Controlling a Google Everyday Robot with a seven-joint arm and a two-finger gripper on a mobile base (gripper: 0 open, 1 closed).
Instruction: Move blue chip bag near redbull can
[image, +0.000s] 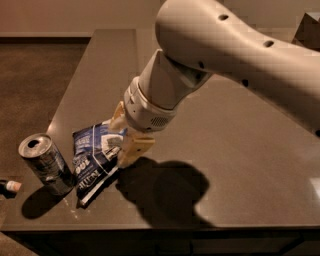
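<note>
Blue chip bag (92, 160) sits at the near left corner of the table (240, 165), its low corner down on the top just short of the front edge and its right side raised. The redbull can (45, 165) stands just beside it on the left, leaning a little. From this view you cannot tell whether bag and can touch.

Gripper (125, 137): at the bag's right edge, one tan finger above and one below, letting go of the crinkled foil. Judgement: placement looks close to done, with release under way.

Risks to watch:
- The can is light and close to both the left and front edges. If you nudge the bag further left, the foil may shove it over or off the table.
- The bag is stiff and springy. On release it may flop or slide toward the front edge.
- Foil can cling to a finger pad, so a fast retreat could drag the bag away from the can.

The arm (225, 45) fills the upper right and throws a broad shadow (165, 190) onto the top beside the bag.

Surface: dark, smooth, faintly glossy tabletop, so expect low friction. A small dark object with a pale tip (10, 186) lies past the left edge, and you cannot identify it. Beyond are brown carpet (35, 75) and a pale wall (75, 15).
</note>
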